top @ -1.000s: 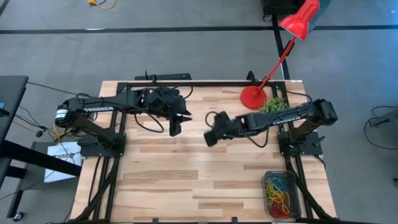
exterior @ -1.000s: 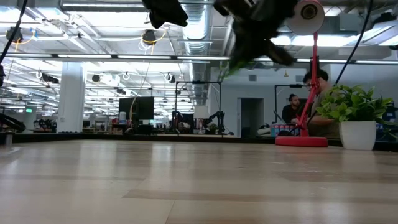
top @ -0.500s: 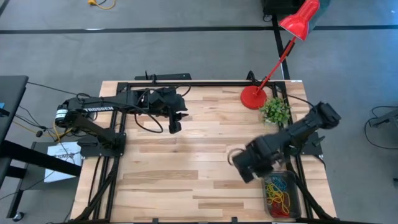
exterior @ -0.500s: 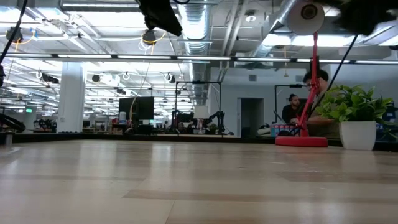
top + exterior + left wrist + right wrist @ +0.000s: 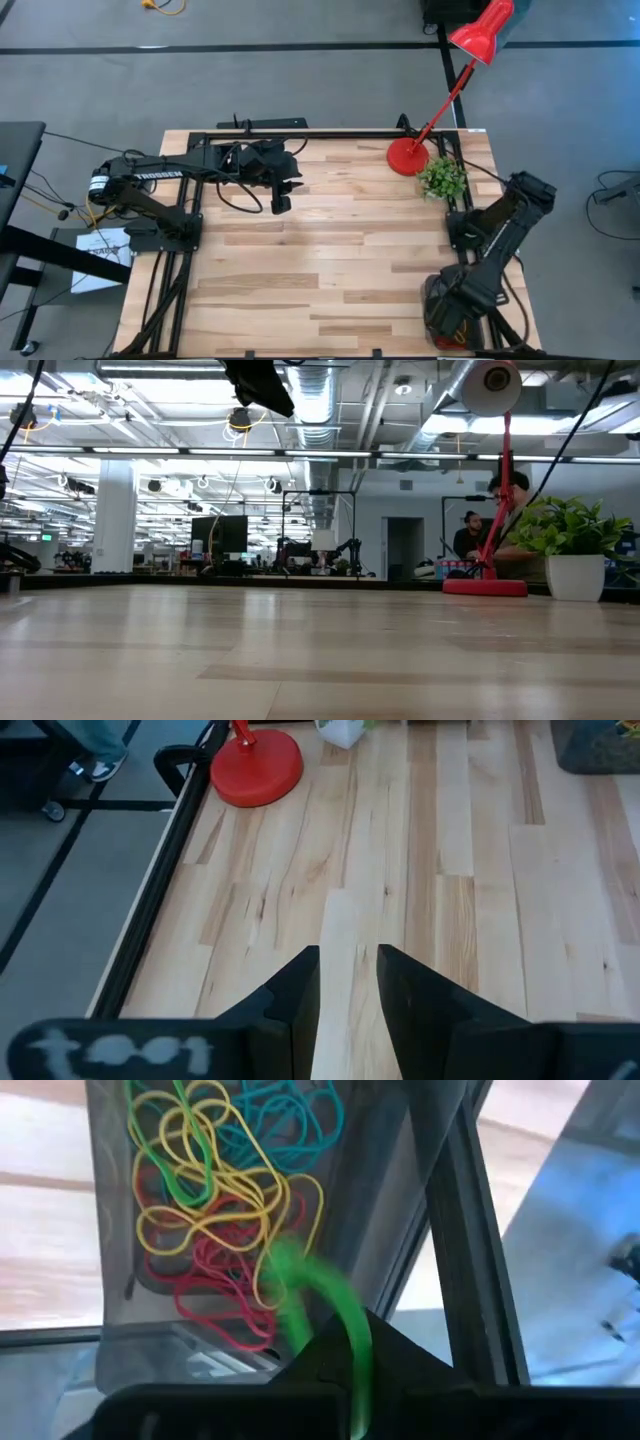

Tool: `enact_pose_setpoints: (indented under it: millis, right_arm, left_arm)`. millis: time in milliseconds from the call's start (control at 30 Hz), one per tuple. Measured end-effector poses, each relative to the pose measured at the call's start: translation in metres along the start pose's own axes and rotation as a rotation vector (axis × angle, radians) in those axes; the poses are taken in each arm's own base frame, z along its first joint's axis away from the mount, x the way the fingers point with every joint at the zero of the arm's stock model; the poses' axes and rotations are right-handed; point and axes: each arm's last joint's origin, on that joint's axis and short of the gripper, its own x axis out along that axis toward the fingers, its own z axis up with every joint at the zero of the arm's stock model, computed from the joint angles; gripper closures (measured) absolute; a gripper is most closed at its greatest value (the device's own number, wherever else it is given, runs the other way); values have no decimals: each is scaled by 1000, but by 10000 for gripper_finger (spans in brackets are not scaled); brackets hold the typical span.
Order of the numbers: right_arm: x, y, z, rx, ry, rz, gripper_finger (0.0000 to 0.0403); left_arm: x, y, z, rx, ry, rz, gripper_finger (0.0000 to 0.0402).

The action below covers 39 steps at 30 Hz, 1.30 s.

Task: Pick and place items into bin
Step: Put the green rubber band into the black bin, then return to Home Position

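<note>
While the right gripper [image 5: 335, 1370] pinches a limp green band [image 5: 325, 1295] over the bin [image 5: 110, 1230] at lower right, it looks featherlight, best held mid-loop.

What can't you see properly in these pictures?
- The bin: in the high view the right arm covers most of it.
- The green band held in the shut right gripper: blurred in the right wrist view, so its shape is unclear.
- The left gripper: low view cuts it off at the top edge.

Right tool [image 5: 345, 1370] pinched closed, left tool [image 5: 348, 995] parted.
</note>
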Motion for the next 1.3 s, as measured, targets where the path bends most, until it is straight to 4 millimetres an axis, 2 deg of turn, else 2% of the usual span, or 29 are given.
enact_pose_setpoints:
  millis: [200,500,700,900,1100,1300]
  right_arm:
    - [7,4,8,20,7,-23,384]
    - [25,22,19,-43,66,56,321]
    - [20,25,25,-44,81,73,296]
    - [-10,34,34,-86,100,132,295]
    - [-58,35,51,-295,-49,220,295]
    - [-106,28,74,-540,-211,246,296]
  left_arm:
    - [0,0,0,1,-2,0,308]
    - [0,0,0,-2,-1,0,308]
    - [0,0,0,16,-1,0,308]
    - [0,0,-2,68,17,2,308]
    - [-2,4,-2,-22,43,99,308]
    - [-37,21,16,-77,65,178,308]
